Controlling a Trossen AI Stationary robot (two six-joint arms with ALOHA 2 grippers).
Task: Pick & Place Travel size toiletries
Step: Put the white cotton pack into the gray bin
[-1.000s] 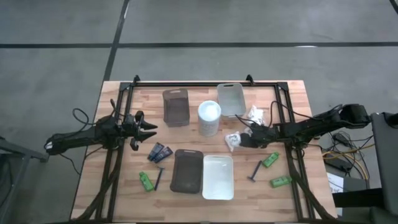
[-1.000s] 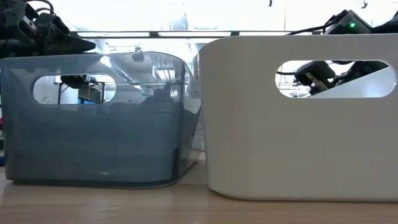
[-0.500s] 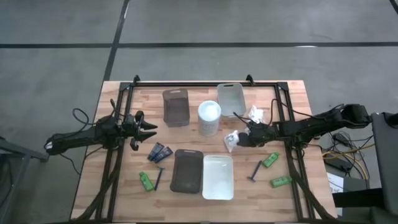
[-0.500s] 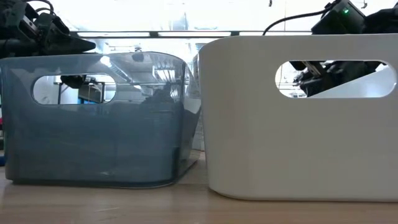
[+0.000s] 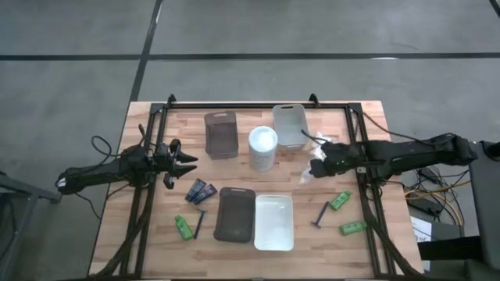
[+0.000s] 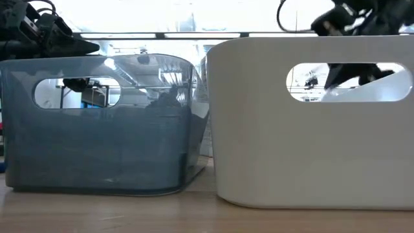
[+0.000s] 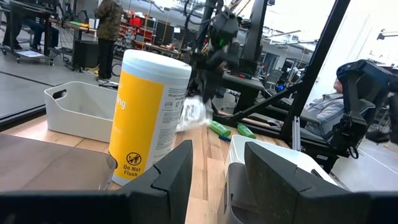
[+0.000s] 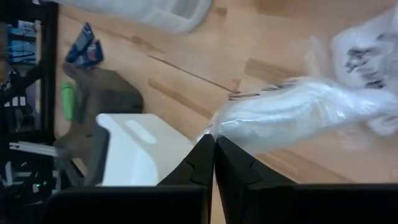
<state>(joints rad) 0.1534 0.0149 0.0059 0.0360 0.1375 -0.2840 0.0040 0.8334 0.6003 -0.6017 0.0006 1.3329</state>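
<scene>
My right gripper (image 5: 316, 166) is right of the tall white cylinder (image 5: 263, 148) and is shut on a white clear-wrapped packet (image 8: 292, 109). The left wrist view shows this packet (image 7: 191, 113) dangling under that gripper. A second packet (image 8: 365, 55) lies flat on the wood. Green bottles (image 5: 339, 200) (image 5: 353, 228) (image 5: 183, 227), two razors (image 5: 321, 213) (image 5: 200, 224) and navy tubes (image 5: 201, 191) also lie on the table. My left gripper (image 5: 187, 161) waits open at the table's left, with nothing between its fingers. My right gripper pinches the packet by one end of its clear wrap (image 8: 219, 127) between its two shut fingertips. The fingers slant down from the table's right. The packet hangs from the tips toward the left, lifted clear of the wood.
A dark grey tray (image 5: 234, 214) and a white tray (image 5: 274, 222) stand side by side at the near middle. A smoky tray (image 5: 221, 134) and a pale grey-white tray (image 5: 290, 125) stand at the far side. A black frame rail (image 5: 258, 105) runs round the table.
My right gripper has risen, staying shut, and has drifted a little toward the table's right edge. The packet has come up off the wood with it and now hangs clear. My left arm has kept still.
</scene>
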